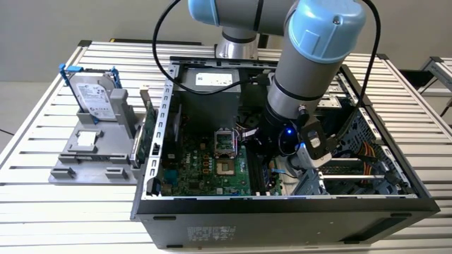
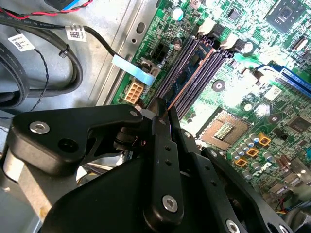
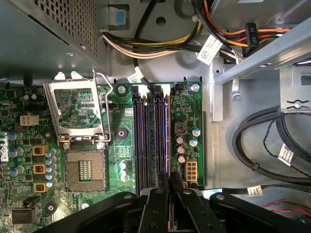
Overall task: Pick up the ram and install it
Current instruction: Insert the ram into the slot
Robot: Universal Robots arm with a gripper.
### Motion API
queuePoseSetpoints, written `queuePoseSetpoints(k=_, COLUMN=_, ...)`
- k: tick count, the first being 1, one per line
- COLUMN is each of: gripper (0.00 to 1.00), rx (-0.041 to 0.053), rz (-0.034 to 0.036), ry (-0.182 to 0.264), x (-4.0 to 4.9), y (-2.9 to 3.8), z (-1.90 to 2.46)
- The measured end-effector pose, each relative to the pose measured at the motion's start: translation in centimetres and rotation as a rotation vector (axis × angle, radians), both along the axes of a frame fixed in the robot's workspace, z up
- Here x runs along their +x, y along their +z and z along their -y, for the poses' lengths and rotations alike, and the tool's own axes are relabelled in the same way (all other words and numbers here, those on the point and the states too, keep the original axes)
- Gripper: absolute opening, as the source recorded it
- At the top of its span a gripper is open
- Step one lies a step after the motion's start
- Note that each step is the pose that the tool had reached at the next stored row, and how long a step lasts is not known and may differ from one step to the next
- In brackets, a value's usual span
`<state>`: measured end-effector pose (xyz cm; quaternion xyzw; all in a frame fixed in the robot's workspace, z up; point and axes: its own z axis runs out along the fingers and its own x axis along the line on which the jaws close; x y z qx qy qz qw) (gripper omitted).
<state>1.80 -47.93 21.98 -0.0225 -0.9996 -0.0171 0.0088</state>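
Gripper low inside the open black computer case, centre of the exterior view. My black fingers are pinched on the thin dark green-blue ram stick, which stands edge-on in a slot of the green motherboard. Judgement: light, stiff, fragile; hold by the top edge mid-length, off the chips. Silver hard drive upper left.

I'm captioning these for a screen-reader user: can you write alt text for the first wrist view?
The black gripper is closed on the ram, a thin stick standing on edge in one of the parallel memory slots of a green motherboard inside an open computer case. Beside the slots the processor socket sits empty with its metal cover raised; bundled cables run past the board.
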Motion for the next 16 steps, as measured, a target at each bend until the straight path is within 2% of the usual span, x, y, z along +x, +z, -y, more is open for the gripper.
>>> queuePoseSetpoints(k=7, gripper=0.00, rx=-0.0031, rz=0.0000, ry=0.001, x=0.01, y=0.31, z=0.00)
queuePoseSetpoints(k=16, gripper=0.00, rx=-0.0037, rz=0.0001, ry=0.022, x=0.15, y=0.32, z=0.00)
